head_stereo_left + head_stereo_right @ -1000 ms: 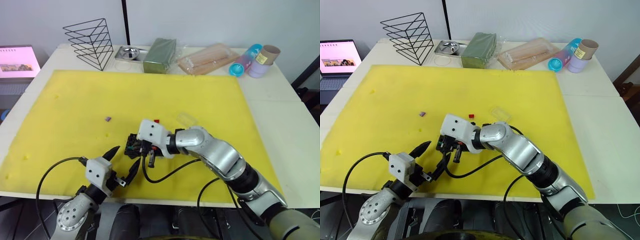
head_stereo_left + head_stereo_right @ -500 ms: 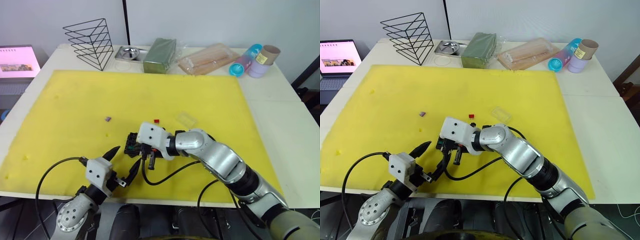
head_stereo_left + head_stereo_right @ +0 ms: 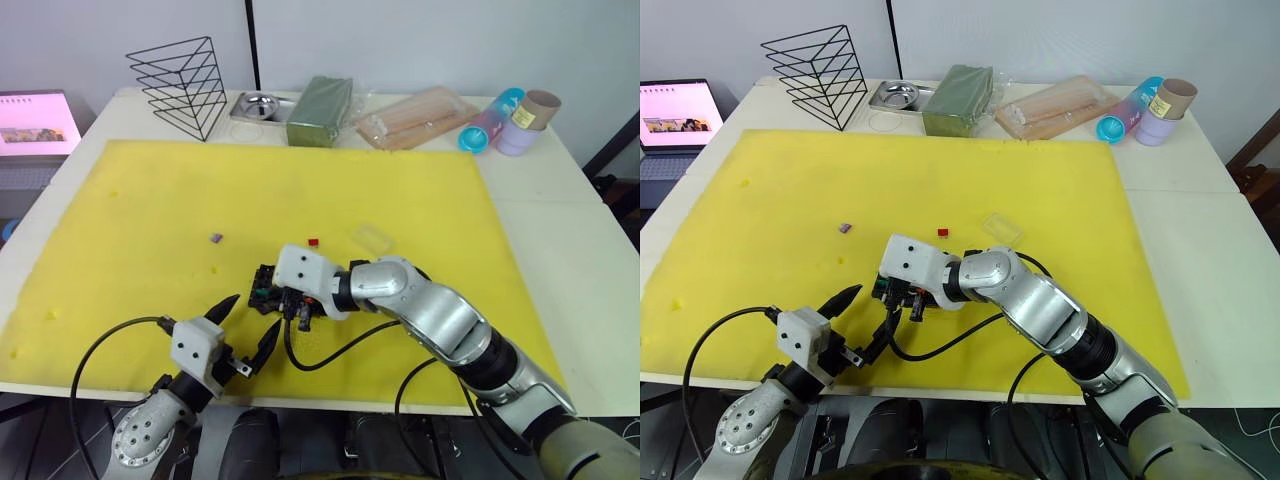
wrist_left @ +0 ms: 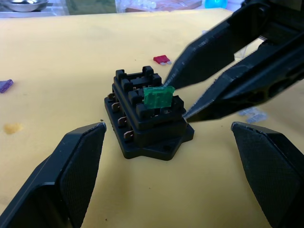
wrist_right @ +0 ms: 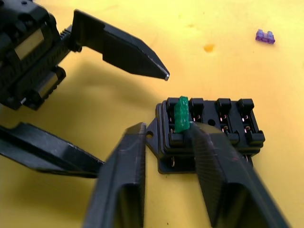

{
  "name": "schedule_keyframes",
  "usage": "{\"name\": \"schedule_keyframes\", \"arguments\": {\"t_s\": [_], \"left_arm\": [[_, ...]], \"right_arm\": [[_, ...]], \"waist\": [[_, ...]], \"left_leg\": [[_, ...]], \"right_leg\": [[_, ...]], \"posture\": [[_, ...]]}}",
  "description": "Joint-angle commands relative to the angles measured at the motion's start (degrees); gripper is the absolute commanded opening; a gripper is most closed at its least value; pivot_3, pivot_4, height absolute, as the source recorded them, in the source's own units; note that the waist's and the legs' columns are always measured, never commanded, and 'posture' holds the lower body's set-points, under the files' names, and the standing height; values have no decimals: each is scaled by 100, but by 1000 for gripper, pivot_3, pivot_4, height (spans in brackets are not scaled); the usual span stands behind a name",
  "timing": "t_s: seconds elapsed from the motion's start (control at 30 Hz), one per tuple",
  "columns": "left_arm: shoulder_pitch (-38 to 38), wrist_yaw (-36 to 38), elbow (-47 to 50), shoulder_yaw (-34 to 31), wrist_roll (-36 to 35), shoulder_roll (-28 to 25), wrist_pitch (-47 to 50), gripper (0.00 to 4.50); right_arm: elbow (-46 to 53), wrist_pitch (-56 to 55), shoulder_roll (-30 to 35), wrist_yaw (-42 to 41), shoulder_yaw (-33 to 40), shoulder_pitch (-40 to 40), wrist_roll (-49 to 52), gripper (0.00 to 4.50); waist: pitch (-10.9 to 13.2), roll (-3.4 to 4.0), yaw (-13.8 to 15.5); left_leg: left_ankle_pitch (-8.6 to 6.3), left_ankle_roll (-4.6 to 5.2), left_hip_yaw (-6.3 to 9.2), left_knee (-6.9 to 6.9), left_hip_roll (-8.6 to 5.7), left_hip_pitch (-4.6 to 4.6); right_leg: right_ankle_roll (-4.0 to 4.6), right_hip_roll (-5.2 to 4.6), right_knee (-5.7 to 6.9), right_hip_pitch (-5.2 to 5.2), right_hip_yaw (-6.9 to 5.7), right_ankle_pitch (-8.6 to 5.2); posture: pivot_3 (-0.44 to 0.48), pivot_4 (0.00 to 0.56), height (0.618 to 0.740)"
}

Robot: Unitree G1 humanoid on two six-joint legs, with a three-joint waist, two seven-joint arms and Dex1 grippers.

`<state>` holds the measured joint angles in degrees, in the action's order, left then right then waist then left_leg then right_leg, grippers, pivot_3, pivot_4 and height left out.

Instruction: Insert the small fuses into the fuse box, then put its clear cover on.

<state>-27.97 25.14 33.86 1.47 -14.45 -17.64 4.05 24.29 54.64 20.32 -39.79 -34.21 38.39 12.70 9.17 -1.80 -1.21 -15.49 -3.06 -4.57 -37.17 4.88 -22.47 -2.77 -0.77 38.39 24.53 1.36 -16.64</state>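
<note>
From my station I see the fuse box (image 4: 147, 116) sitting on the yellow mat (image 3: 150, 210) just below the middle of the head view, largely covered there by the right wrist's white housing. The green fuse (image 4: 159, 96) stands upright in one of its slots near one end, still proud of the box top. My right pincer (image 5: 164, 130) is down at the box with its fingers parted; one fingertip (image 5: 199, 133) sits against the green fuse's side and the other (image 5: 135, 135) stands clear of the box edge, so it grips nothing (whether that first tip truly touches or just overlaps the fuse, I cannot tell).

My left pincer (image 3: 246, 323) hovers low in the frame, lower left of the box, spread wide open and empty, fingers pointed toward the box.

The red fuse (image 3: 313, 242) lies on the mat just above the box, and the purple fuse (image 3: 216, 238) lies to the left, well apart. The clear cover (image 3: 374, 238) rests on the mat up and right of the box, its edges faint against the yellow. I cannot make out the pale grey fuse.

Along the table's far edge stand a wire rack (image 3: 185, 85), a metal tray (image 3: 258, 105), a dark-green block (image 3: 320, 110), a packet of sticks (image 3: 415, 118) and some cups (image 3: 510, 120).
</note>
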Motion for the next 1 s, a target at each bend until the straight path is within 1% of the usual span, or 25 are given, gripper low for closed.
{"name": "schedule_keyframes", "arguments": {"t_s": [0.03,0.17,0.43,0.53,0.6,0.63,0.8,1.0], "left_arm": [[-14,-1,111,-9,-22,5,-110,4500],[8,10,69,-29,-25,7,-131,4500],[165,-50,44,-40,-15,22,-44,4500],[195,-42,-18,-55,-19,24,-67,4500],[183,-31,-73,-66,-18,33,-118,4500],[167,-15,-126,-62,-12,41,-170,4500],[7,95,-338,-84,-18,45,-476,4500],[-11,135,-471,-93,-20,35,-643,4500]], "right_arm": [[67,-17,-122,-30,234,90,132,1380],[0,-70,-189,-3,297,111,118,1380],[-327,-103,-460,25,707,239,317,1380],[-423,-29,-553,50,789,249,365,791],[-459,-26,-570,61,774,243,352,111],[-494,-44,-573,83,745,227,325,51],[-429,48,-563,143,646,138,350,51],[-400,90,-499,129,565,69,349,51]], "waist": [[0,0,1],[0,0,2],[0,0,-1],[0,0,1],[0,0,0],[0,0,1],[0,0,0],[0,0,1]], "left_leg": [[0,0,0,0,0,0],[0,0,0,0,0,0],[0,0,0,0,0,0],[0,0,0,1,0,-1],[0,0,0,1,0,-1],[0,0,-1,1,0,-1],[0,0,-1,1,0,-1],[0,0,-1,1,0,-1]], "right_leg": [[0,0,0,0,0,0],[0,0,0,0,0,0],[-1,0,0,0,0,0],[-1,1,0,0,0,0],[-1,0,0,0,0,1],[-1,0,0,0,0,1],[-1,0,0,0,0,1],[-1,-1,0,0,0,0]], "posture": [[0,150,740],[0,150,740],[0,150,740],[0,150,740],[0,150,740],[0,150,740],[0,150,740],[0,150,740]]}}
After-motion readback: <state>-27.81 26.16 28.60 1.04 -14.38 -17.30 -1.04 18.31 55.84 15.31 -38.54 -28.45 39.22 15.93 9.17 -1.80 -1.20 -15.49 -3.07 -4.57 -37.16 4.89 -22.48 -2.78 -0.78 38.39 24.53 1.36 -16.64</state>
